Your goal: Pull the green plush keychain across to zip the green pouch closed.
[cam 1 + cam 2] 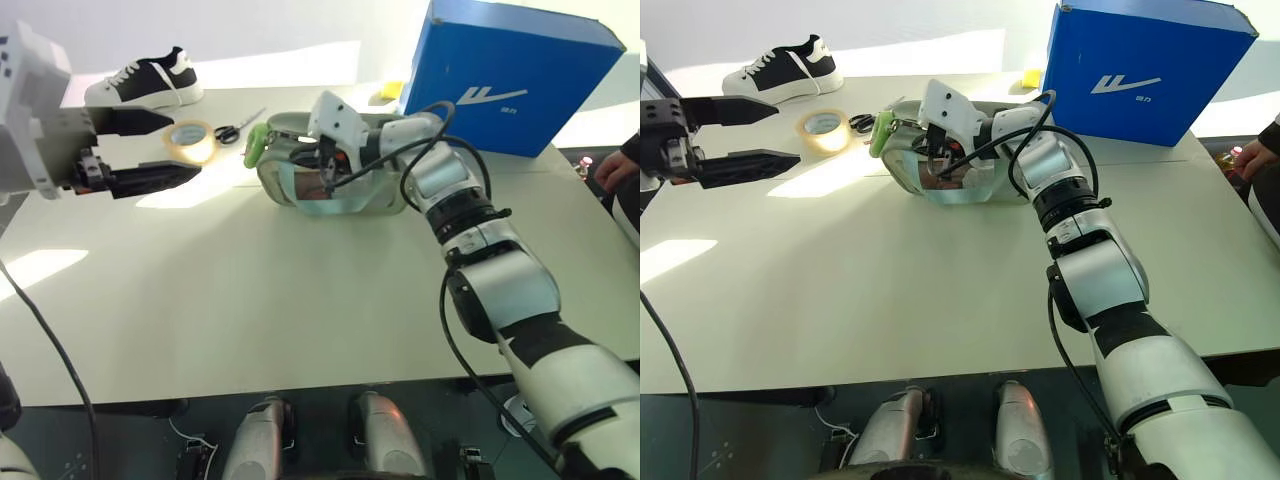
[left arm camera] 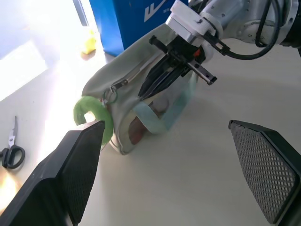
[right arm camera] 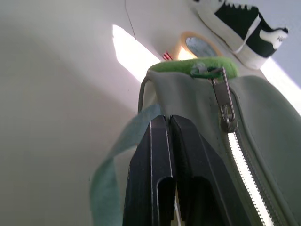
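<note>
Sage green pouch [image 1: 300, 185] lies sideways, lime green plush keychain [image 1: 256, 146] seemingly at its end.

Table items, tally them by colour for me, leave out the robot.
Green: 2, the green pouch and the green plush keychain
Blue: 1, the shoebox
Black and white: 1, the sneaker
Yellow: 1, a small object
Tan: 1, the tape roll
Black-handled: 1, the scissors
Total: 7
</note>
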